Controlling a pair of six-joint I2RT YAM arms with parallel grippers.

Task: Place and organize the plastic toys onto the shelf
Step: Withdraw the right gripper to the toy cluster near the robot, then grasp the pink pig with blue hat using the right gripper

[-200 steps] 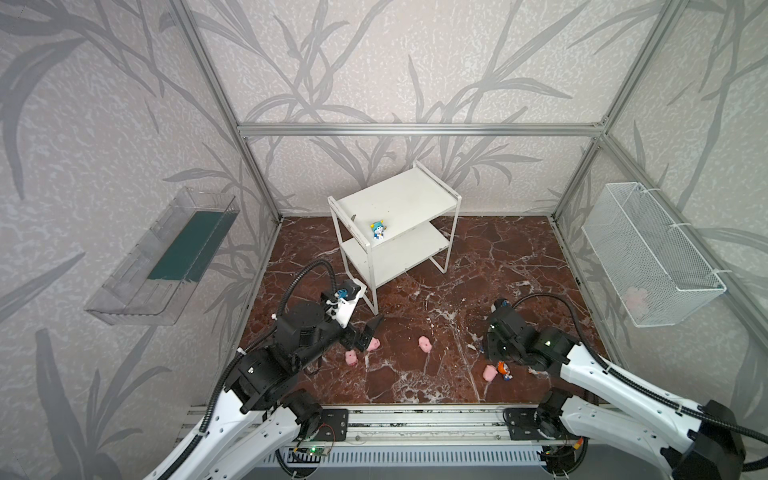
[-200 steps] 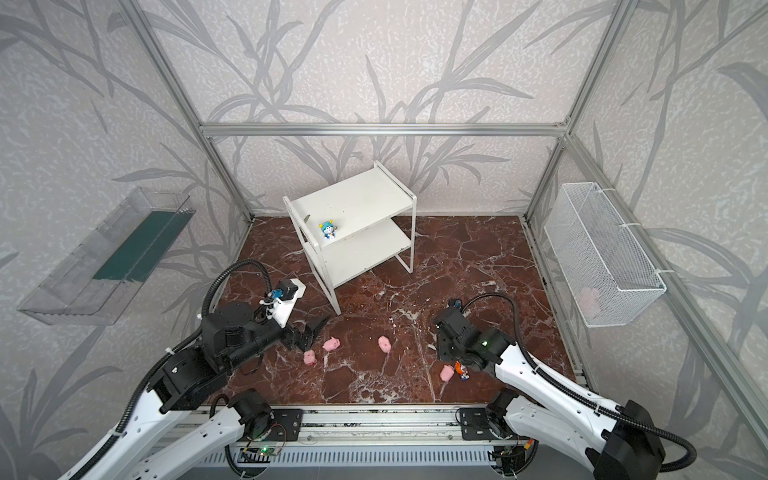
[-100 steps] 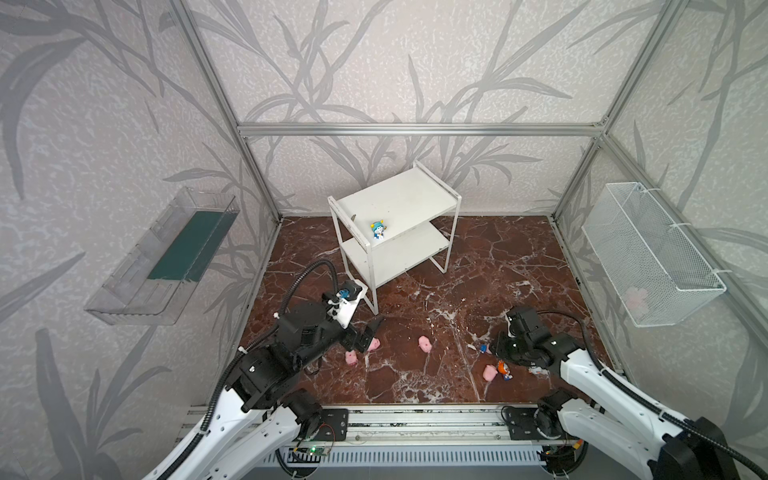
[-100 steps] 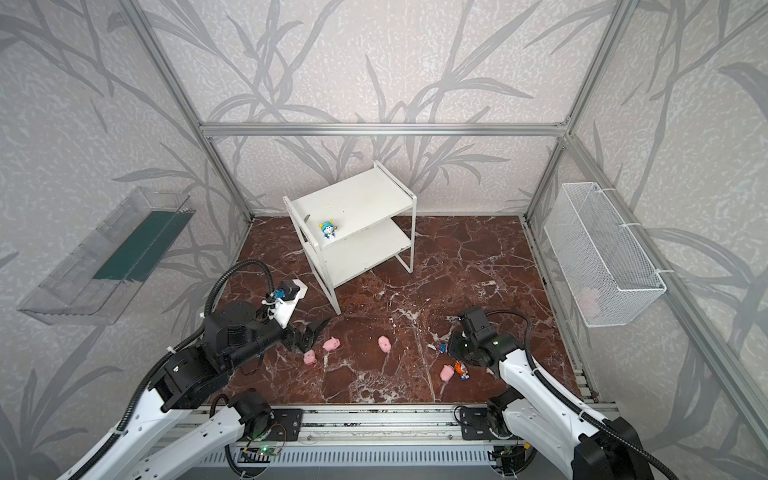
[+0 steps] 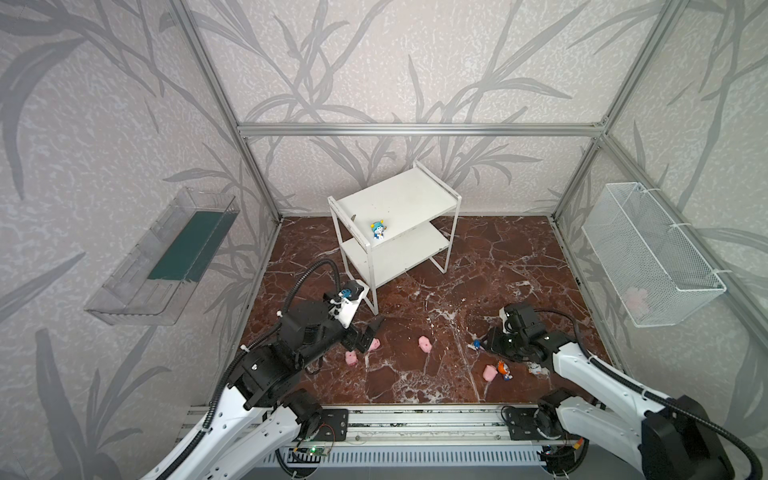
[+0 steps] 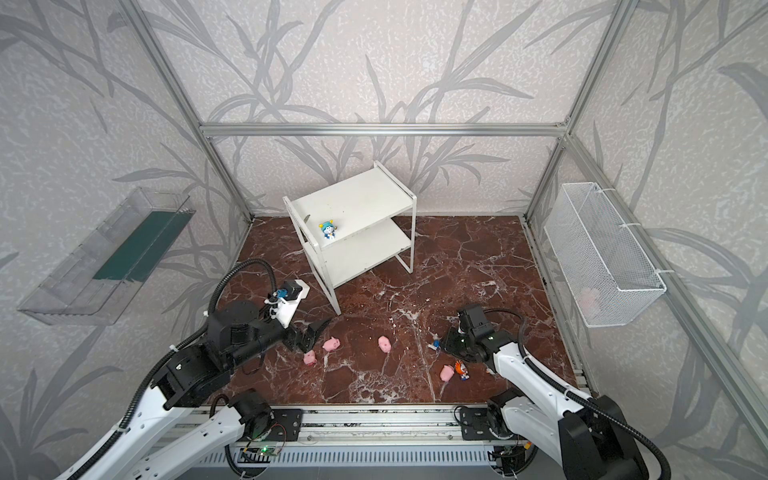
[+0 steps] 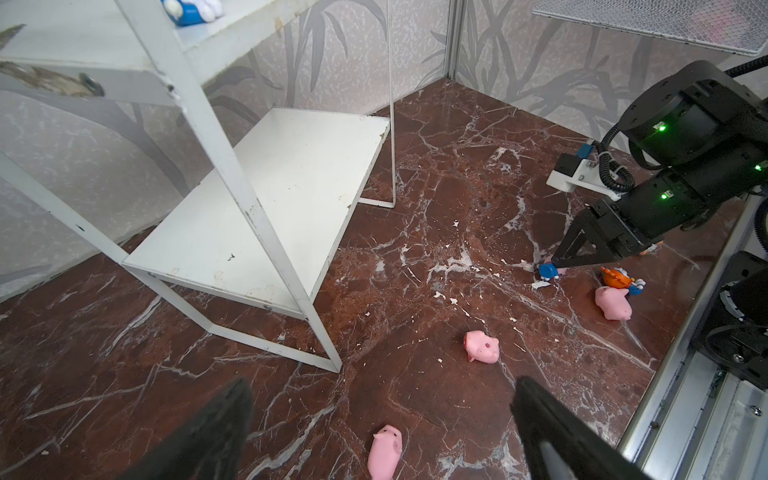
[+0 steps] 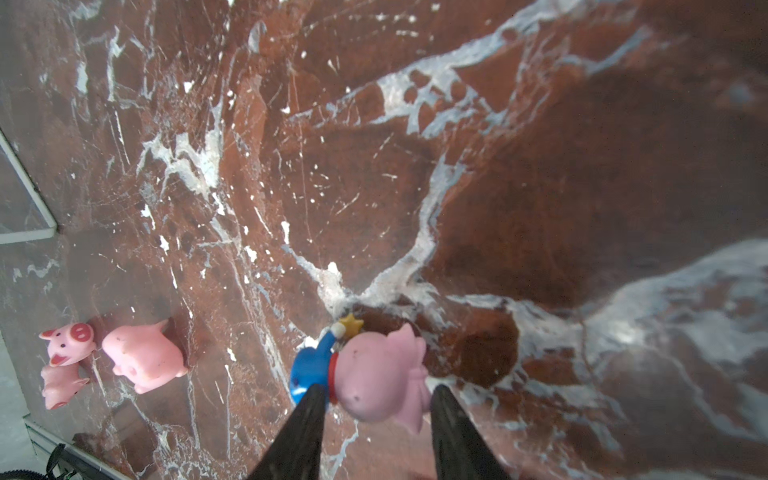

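On the shelf, one teal-hatted figurine

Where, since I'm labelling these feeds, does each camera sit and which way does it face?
Top views: high above the front rail, looking down at floor and shelf; left arm and right arm show.
Left wrist: low on the left arm, facing the shelf and right gripper; open left gripper frames the edge.
Right wrist: near the floor, looking down; right gripper fingers flank a pink-and-blue figurine.
Shared: both wrist views show that figurine and pigs.
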